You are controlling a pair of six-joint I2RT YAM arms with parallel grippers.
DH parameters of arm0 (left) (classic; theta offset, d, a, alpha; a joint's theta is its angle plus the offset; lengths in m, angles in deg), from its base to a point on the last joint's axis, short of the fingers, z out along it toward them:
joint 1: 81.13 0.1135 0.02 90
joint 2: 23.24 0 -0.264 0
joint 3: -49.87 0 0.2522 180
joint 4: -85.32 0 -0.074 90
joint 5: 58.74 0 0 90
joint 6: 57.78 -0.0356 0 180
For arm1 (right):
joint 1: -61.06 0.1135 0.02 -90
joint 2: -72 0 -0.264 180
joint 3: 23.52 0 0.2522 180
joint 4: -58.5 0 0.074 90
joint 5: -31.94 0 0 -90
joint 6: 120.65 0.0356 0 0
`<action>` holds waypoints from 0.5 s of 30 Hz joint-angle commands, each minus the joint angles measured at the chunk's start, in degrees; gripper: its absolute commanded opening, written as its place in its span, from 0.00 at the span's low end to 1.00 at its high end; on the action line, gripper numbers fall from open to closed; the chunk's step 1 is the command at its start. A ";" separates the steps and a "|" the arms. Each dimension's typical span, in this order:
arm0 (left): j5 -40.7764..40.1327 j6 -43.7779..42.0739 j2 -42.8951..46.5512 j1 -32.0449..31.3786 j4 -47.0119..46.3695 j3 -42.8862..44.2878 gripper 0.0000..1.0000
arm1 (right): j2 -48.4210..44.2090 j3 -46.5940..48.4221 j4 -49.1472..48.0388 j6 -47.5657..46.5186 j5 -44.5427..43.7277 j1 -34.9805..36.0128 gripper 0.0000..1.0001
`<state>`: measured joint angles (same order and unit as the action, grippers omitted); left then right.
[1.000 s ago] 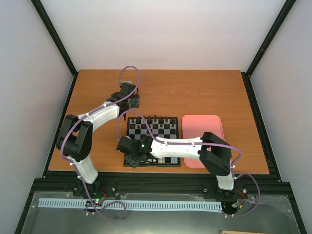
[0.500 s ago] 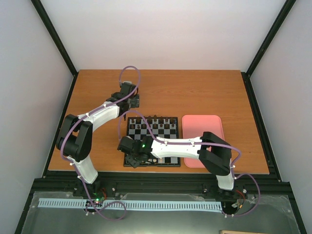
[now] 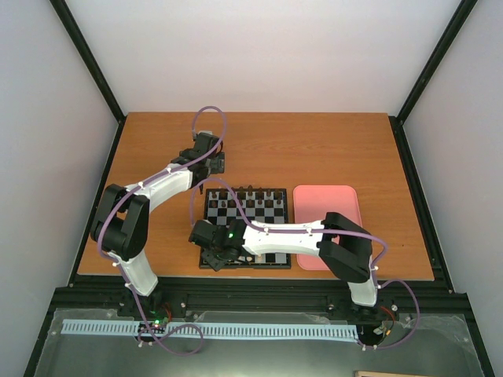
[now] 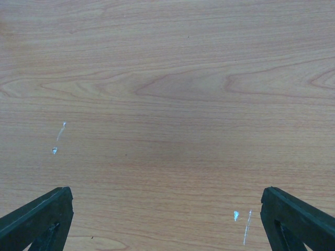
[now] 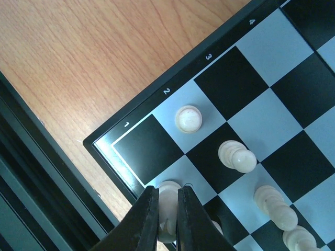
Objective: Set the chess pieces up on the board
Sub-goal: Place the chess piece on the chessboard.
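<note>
The black and white board [image 3: 248, 226] lies at the near edge of the table, about midway across. My right gripper [image 3: 214, 258] hovers over its near left corner and is shut on a cream chess piece [image 5: 168, 201], whose base rests on the white square next to the black corner square [image 5: 149, 149]. Other cream pieces stand close by: a pawn [image 5: 188, 118], another [image 5: 236, 156] and a row [image 5: 277, 209] to the right. Dark pieces [image 3: 250, 193] line the far edge. My left gripper [image 3: 214, 162] is open and empty over bare wood, its fingers [image 4: 39, 219] wide apart.
A pink tray [image 3: 327, 224] lies right of the board. The table's near edge and a black frame rail [image 5: 31, 172] run just left of the board's corner in the right wrist view.
The right gripper has barely shifted over the near left corner of the board. The left arm has not moved.
</note>
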<state>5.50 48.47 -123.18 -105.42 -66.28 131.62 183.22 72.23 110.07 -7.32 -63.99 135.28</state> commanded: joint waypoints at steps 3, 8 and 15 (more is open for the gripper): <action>-0.95 -0.61 0.08 -0.40 -0.31 0.92 1.00 | 1.55 -0.47 -0.58 -0.08 0.31 -0.35 0.10; -0.92 -0.70 -0.02 -0.41 -0.31 1.01 1.00 | 1.51 -0.48 -0.44 -0.07 -0.31 -0.41 0.13; -1.04 -0.69 -0.08 -0.40 -0.31 1.07 1.00 | 0.96 -0.38 -0.23 -0.18 -0.40 -0.39 0.21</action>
<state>5.41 48.47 -123.18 -105.42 -66.26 131.62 183.97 72.23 109.91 -7.34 -63.64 135.23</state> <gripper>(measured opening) 0.998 0.207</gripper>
